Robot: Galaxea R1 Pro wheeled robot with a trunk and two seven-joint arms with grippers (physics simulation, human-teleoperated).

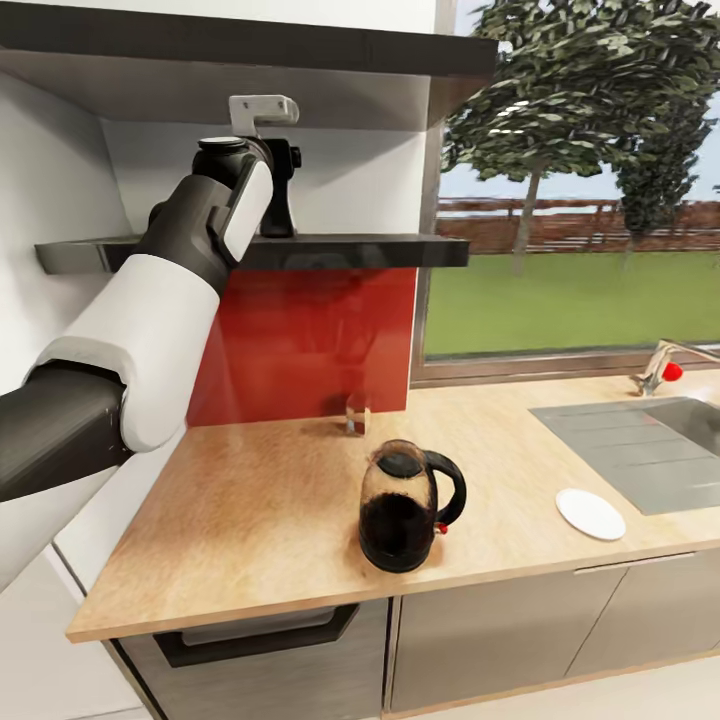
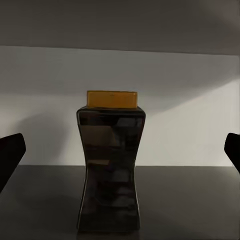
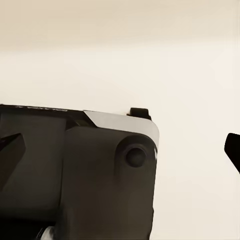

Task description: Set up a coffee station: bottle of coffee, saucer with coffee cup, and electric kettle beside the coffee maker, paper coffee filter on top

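The bottle of coffee (image 2: 111,167), dark, hourglass-shaped and capped with an orange lid, stands upright on the dark kitchen shelf (image 1: 380,250). My left gripper (image 2: 120,155) is open, held level with the bottle, which sits centred ahead between the two fingertips (image 2: 10,152) without touching them. In the head view my left arm reaches up to the shelf, with the left gripper (image 1: 281,192) above its middle. The dark electric kettle (image 1: 405,505) stands near the counter's front edge. A white saucer (image 1: 590,513) lies beside the sink. My right gripper (image 3: 120,150) is open and holds nothing.
A small clear glass item (image 1: 357,412) stands at the foot of the red backsplash (image 1: 320,340). The steel sink (image 1: 640,450) and tap (image 1: 660,368) are at the right under the window. A second shelf hangs close above the gripper.
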